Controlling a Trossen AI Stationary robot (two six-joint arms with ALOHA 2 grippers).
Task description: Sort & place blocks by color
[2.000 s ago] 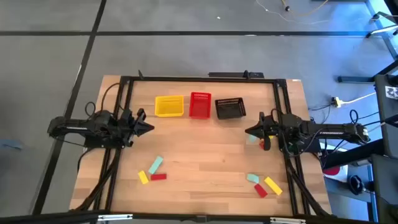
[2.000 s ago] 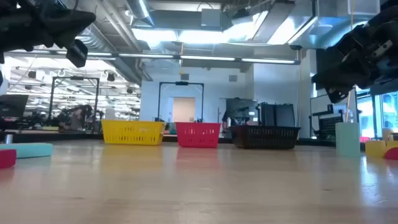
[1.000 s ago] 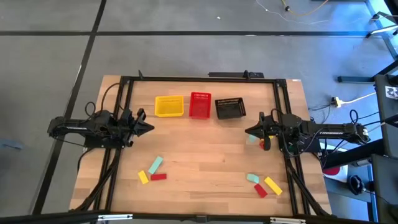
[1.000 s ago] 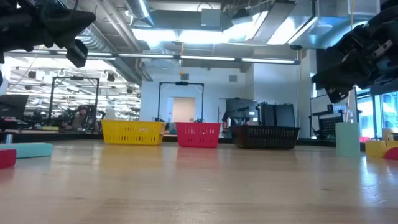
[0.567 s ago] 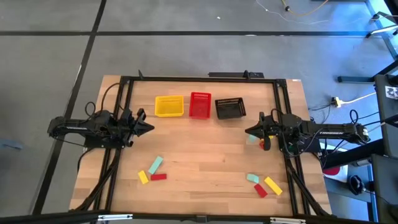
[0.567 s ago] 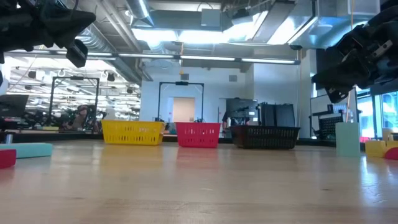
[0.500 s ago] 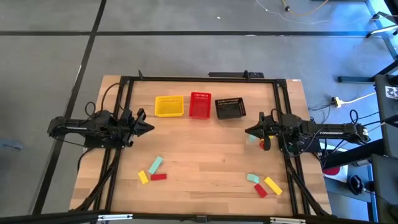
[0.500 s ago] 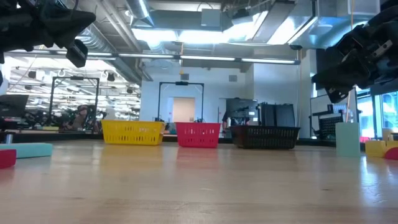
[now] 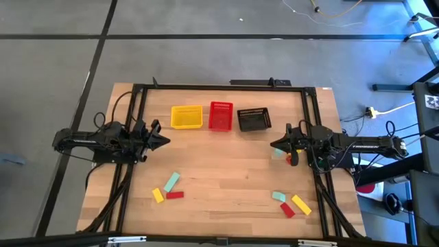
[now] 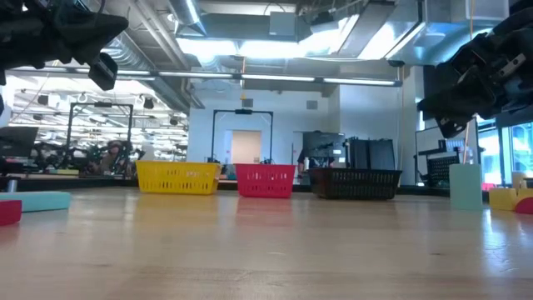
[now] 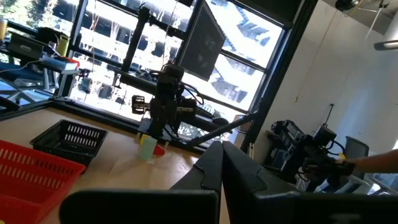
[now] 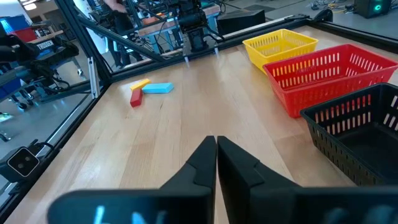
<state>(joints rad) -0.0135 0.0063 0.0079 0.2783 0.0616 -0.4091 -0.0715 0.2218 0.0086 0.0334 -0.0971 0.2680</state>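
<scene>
You have two clusters of flat blocks lying near the table's front edge. Front left: a teal block [image 9: 171, 181], a yellow block [image 9: 158, 195] and a red block [image 9: 175, 195]. Front right: a teal block [image 9: 278, 196], a yellow block [image 9: 301, 204], a red block [image 9: 287, 210]. Another teal block [image 10: 465, 186] stands upright at the right.

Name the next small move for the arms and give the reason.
Probably swing the right arm back to the right, off the blocks beneath it, and keep the left arm still. Both grippers hover shut and hold nothing, the right gripper near the black basket, and every block seen lies outside the baskets.
</scene>
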